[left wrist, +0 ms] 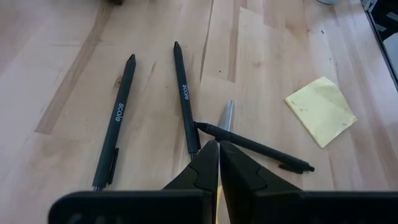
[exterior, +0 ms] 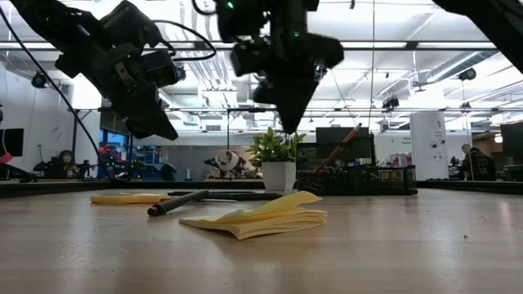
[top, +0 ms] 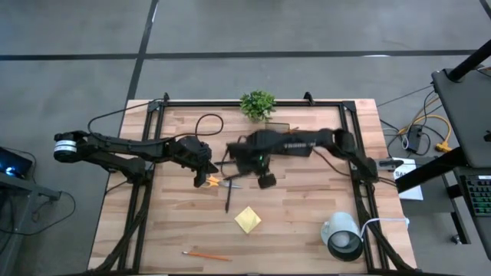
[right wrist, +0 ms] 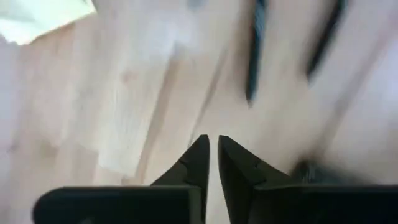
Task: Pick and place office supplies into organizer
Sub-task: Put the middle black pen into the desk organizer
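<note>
My wooden desk (top: 307,230) carries everything, and both my arms reach in over its middle. The black wire-mesh organizer (exterior: 359,180) sits at the far edge beside the small potted plant (top: 258,104), mostly hidden under my right arm in the high view. A white cup-like cylinder (top: 343,234) lies near the front right corner.

My left tool (left wrist: 218,155) hangs low over the desk centre with its fingers pressed together, holding nothing. My right tool (right wrist: 213,152) hovers close beside it above bare wood, its fingertips parted by only a thin slit and nothing between them.

One orange pencil already stands in the organizer; the other office supplies lie out on the desk, none in my grip. The yellow sticky-note pad (top: 248,219) lies in front of the tools, its top sheets curled up. The yellow-handled scissors (top: 212,182) lie just under my left tool. Three black pens (left wrist: 115,120) lie near them, one crossing the scissor blade. An orange pencil (top: 205,255) lies apart near the front edge.
</note>
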`<state>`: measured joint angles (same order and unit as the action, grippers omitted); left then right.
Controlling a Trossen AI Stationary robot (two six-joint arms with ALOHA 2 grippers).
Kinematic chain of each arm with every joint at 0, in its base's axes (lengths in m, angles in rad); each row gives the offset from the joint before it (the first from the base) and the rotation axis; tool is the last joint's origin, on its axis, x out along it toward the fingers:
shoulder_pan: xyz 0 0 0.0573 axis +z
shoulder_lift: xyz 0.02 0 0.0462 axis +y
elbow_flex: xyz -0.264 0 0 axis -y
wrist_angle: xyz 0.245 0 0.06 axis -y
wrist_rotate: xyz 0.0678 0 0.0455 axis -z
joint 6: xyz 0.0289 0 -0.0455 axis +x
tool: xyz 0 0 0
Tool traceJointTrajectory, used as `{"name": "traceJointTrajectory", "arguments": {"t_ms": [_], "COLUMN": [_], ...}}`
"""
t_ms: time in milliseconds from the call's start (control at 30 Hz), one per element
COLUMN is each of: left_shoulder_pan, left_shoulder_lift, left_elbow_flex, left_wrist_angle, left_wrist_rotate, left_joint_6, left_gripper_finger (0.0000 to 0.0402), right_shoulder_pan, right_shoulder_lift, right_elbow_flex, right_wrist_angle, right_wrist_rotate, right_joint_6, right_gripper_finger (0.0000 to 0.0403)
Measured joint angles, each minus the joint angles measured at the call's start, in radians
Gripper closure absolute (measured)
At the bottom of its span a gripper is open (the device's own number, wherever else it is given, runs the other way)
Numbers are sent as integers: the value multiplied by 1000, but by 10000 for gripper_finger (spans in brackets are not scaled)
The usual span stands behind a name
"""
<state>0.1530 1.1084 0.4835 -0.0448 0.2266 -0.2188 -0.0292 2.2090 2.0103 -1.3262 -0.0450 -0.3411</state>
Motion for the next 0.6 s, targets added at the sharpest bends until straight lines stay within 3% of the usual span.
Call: {"name": "traceJointTrajectory", "arguments": {"t_ms": [200,367,600], "left_shoulder_pan": [0,0,-1], "left_shoulder_lift": [0,0,0], "left_elbow_flex": [0,0,0], "left_wrist_angle": [0,-7,-52], "left_wrist_rotate": [0,14,30], "left_joint_6": [-1,-10,-10], "left_gripper_finger": [401,401,402], "right_shoulder_pan": [11,-13,-19], "right_shoulder_lift": [68,125,150], "right_elbow_flex": [-14,-17,-22], "right_wrist_angle": [164,175,203], "right_wrist_rotate": [36,48,51], "right_joint_6": [130,127,114], "right_gripper_finger": [316,264,248]}}
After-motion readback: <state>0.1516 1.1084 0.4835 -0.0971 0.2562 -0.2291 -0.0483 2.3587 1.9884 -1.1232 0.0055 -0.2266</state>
